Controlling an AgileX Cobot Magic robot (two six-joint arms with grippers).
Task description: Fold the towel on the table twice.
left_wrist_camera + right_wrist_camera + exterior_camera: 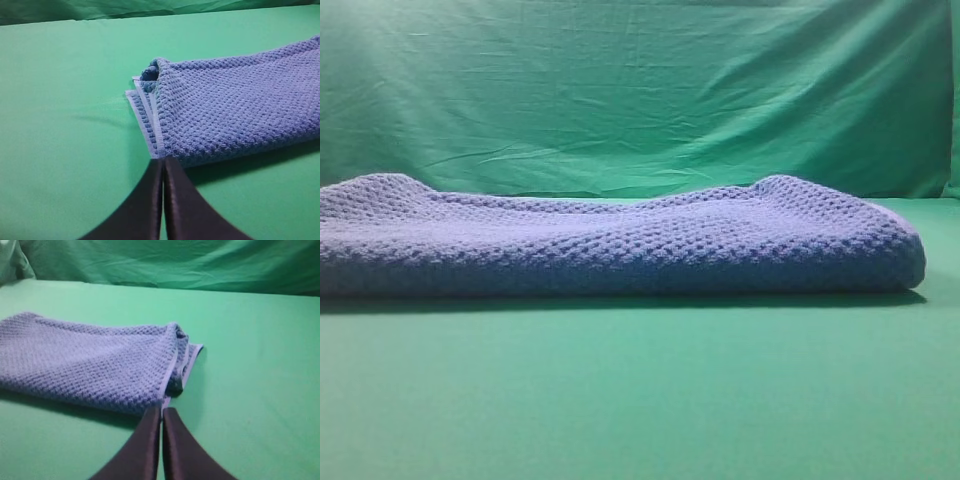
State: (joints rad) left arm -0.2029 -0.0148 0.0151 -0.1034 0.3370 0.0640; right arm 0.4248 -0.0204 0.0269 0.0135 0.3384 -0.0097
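The folded towel (620, 245) lies on the worktop (640, 400), long axis left-right; both end effectors (163, 165) (161, 412) are closed, empty.

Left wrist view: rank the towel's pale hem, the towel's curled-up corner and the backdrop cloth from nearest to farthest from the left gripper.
1. Pale hem, just ahead of the shut left gripper.
2. Curled-up corner of the towel, farther along that edge.
3. Backdrop cloth, across the table.

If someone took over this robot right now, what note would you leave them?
Left gripper: shut, empty, tips at the towel's hemmed corner.
Right gripper: shut, empty, at the opposite hemmed corner.
Towel: lies on the table, layers stacked, hems showing at both ends.
Done: at least one fold looks made.
Left: I cannot tell whether the second fold is done; check the layers.
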